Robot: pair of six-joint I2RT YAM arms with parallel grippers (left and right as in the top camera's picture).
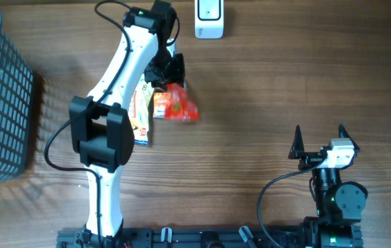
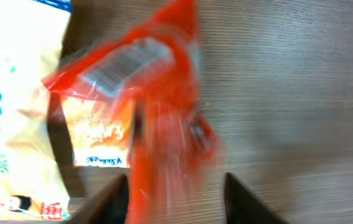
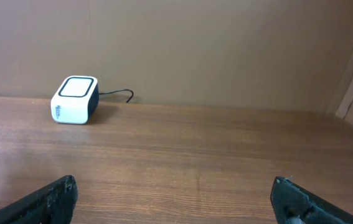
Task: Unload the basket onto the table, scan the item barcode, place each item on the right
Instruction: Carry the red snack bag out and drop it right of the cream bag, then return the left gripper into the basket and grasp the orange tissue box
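left gripper [image 1: 168, 78]: jaws apart, red snack packet [image 1: 179, 107] blurred between them, barcode [image 2: 126, 62] showing, touching yellow bag [image 1: 140, 114] | right gripper [image 1: 319, 138]: jaws wide apart, well apart from packet | white scanner [image 1: 209, 18]: far edge of table [image 1: 285, 69], apart from packet

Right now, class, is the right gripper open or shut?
Open. The right gripper shows its two fingers wide apart in its wrist view, with only bare table between them.
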